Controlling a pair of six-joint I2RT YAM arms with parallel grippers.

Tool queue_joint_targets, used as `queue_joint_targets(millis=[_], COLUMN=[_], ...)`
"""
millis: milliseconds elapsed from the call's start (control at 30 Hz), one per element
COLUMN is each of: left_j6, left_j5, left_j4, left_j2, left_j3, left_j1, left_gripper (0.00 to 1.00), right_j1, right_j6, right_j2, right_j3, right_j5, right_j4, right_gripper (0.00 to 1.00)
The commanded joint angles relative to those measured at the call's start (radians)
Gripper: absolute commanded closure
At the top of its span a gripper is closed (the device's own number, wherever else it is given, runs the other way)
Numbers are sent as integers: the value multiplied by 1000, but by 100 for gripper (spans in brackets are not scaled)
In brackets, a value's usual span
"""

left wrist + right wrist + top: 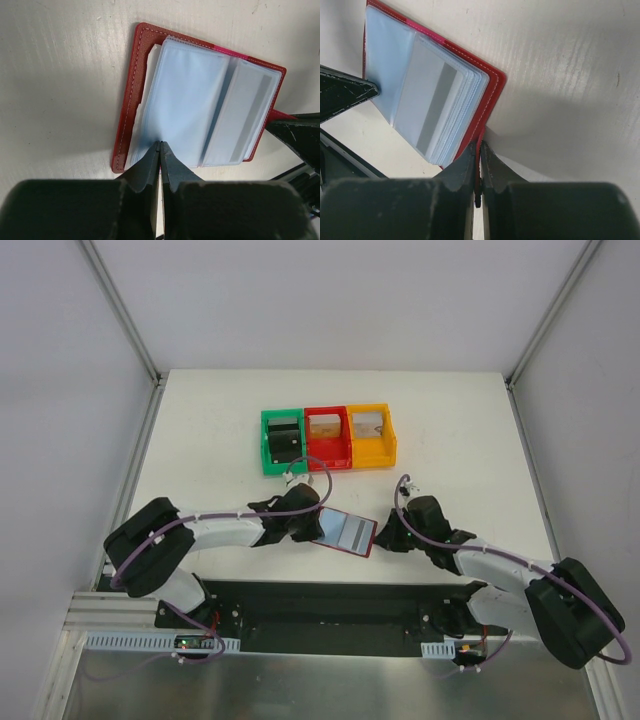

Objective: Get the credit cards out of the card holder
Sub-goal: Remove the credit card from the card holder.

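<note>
**Card holder spread flat, pinched at both ends**

Card holder [345,533] lies on the table [220,440] on the near side of the red bin [328,457], a bit to its right and apart from it. It is unfolded, lining and clear sleeves [185,100] facing up. Long axis runs roughly left-right, tilted so the right end sits nearer the arm bases. The spine runs across that axis.

Left gripper [160,146]: jaws pressed together, no visible gap, tips on the sleeve edge at the holder's left half. Looks like a pinch on a sleeve page.

Right gripper [480,147]: jaws nearly together, a thin strip of the red cover edge between the tips at the right end.

One credit card [432,107] shows through the top sleeve on the right half. It is grey with a darker stripe parallel to the spine, and still inside the sleeve.
</note>
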Motion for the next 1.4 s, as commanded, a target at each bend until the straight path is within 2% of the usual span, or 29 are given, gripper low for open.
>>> queue_joint_targets(millis=[0, 100, 200, 600, 667, 733, 800, 1100, 1167, 1367], left_j6=[-5, -8, -10, -10, -5, -2, -1, 7, 8, 10], left_j5=[0, -4, -1, 28, 34, 34, 55, 63, 66, 65], left_j4=[-116, -116, -110, -75, -75, -47, -44, -30, -27, -24], left_j2=[-7, -19, -25, -22, -15, -6, -1, 7, 8, 2], left_j3=[-50, -56, -61, -64, -62, -58, -55, -55, -55, -58], left_j1=[-21, -21, -24, -23, -24, -24, -23, -24, -24, -23], left_gripper=[100, 100, 100, 100, 100, 100, 100, 100, 100, 100], right_j1=[-2, 0, -2, -2, -2, -2, 0, -3, -3, -3], right_j6=[-16, -76, -123, -147, -130, -114, -104, -62, -44, -24], right_j2=[-29, -54, -60, -9, 17, 35, 52, 89, 92, 89], right_j3=[16, 63, 96, 169, 175, 177, 178, 177, 172, 168], right_j5=[21, 36, 32, -48, -60, -71, -80, -112, -122, -142], right_j4=[-7, -70, -107, -70, -55, -35, -20, 46, 74, 112], right_gripper=[95, 100, 99, 100, 94, 83, 76, 68, 68, 86])
